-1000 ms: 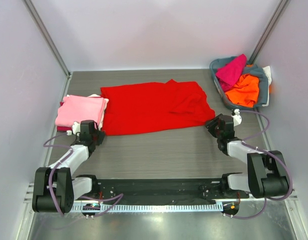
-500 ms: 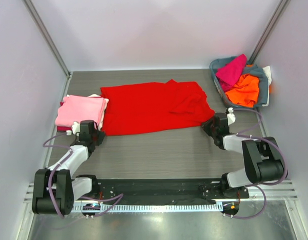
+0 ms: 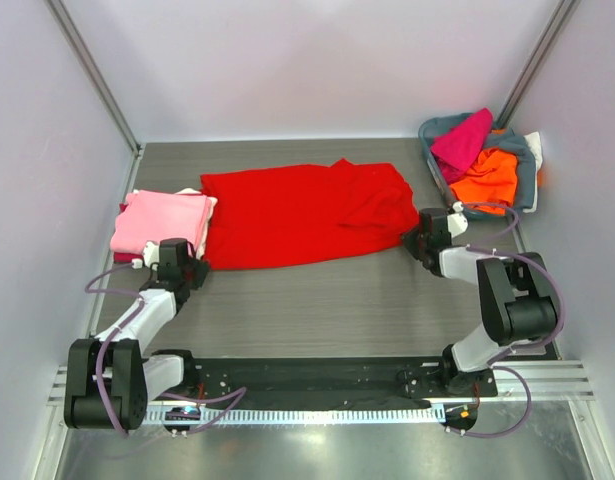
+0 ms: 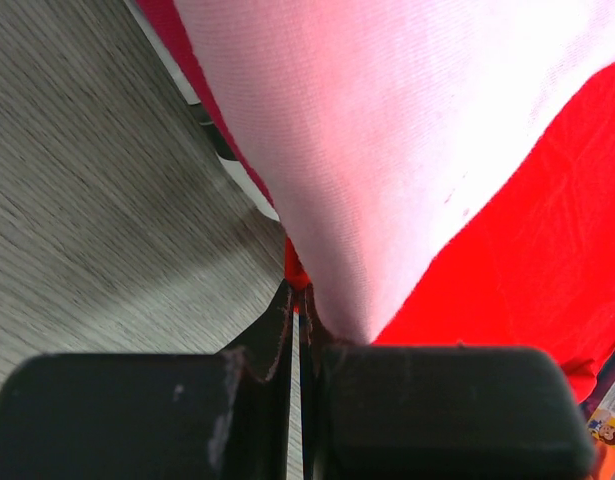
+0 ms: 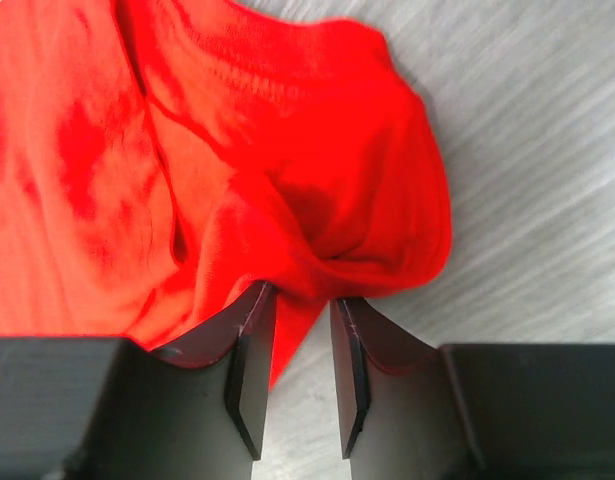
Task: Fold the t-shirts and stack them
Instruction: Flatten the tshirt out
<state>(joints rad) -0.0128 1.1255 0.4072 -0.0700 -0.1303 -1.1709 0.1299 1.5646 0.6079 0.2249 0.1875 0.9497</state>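
A bright red t-shirt [image 3: 297,215] [image 5: 187,150] lies spread across the middle of the table. My left gripper [image 3: 194,270] [image 4: 299,290] sits at its near-left corner, shut, with a sliver of red cloth [image 4: 507,250] pinched at the tips. Above it hangs the edge of a folded pink t-shirt [image 3: 162,220] [image 4: 407,120], which lies at the left on darker cloth. My right gripper [image 3: 415,243] [image 5: 299,295] is at the red shirt's near-right corner, its jaws closed partway on a bunched fold whose wrinkles run into the gap.
A grey-blue basket [image 3: 530,172] stands at the back right, holding a magenta shirt [image 3: 462,140], an orange one [image 3: 485,180] and a bit of white cloth [image 3: 533,143]. Walls close in the table on three sides. The right arm's cable loops beside the basket.
The right gripper has moved away from me and left, onto the red shirt's near-right corner, and narrowed its jaws onto the cloth. The left arm has stayed still.
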